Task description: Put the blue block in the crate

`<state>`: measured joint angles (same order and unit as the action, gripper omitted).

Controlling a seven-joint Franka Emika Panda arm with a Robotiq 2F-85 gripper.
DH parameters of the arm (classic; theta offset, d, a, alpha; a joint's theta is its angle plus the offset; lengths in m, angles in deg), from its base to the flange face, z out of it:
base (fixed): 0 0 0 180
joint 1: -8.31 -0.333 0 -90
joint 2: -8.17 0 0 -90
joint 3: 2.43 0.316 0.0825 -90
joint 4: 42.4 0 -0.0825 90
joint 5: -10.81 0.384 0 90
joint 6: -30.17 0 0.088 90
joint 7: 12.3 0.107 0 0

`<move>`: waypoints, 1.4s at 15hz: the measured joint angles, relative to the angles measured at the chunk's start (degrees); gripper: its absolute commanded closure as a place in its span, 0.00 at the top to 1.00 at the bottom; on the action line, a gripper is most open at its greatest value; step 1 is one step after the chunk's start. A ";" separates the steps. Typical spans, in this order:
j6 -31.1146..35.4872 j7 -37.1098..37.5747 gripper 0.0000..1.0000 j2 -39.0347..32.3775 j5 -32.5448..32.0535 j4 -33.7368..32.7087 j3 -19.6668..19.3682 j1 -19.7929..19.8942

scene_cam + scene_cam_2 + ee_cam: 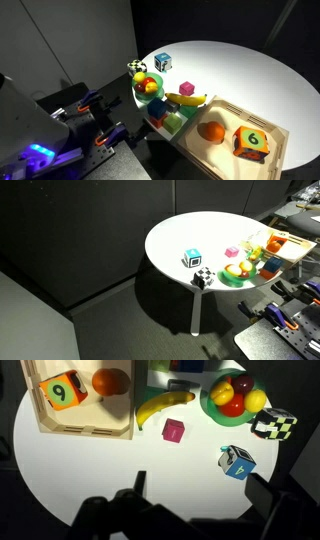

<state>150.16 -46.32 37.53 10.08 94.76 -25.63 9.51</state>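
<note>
The crate (90, 415) is a light-wood tray at the top left of the wrist view. It holds an orange "6" die (62, 390) and an orange fruit (110, 380). It also shows in both exterior views (225, 155) (290, 248). A sliver of dark blue at the top edge of the wrist view (185, 364) may be the blue block, but I cannot tell for sure. My gripper (200, 490) is open and empty. It hovers above bare table, apart from every object. A blue-and-white patterned cube (236, 462) lies near its right finger.
A banana (165, 405), a pink block (174, 430), a green fruit bowl (228, 395) and a checkered cube (272, 425) lie between the crate and the table edge. Green blocks (168, 118) sit beside the crate. The round white table (250, 70) drops off into darkness.
</note>
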 measured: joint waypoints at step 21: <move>0.51 3.87 1.00 -4.88 -6.14 3.36 7.61 4.48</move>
<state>150.67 -42.45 32.64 3.94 98.12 -18.02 13.99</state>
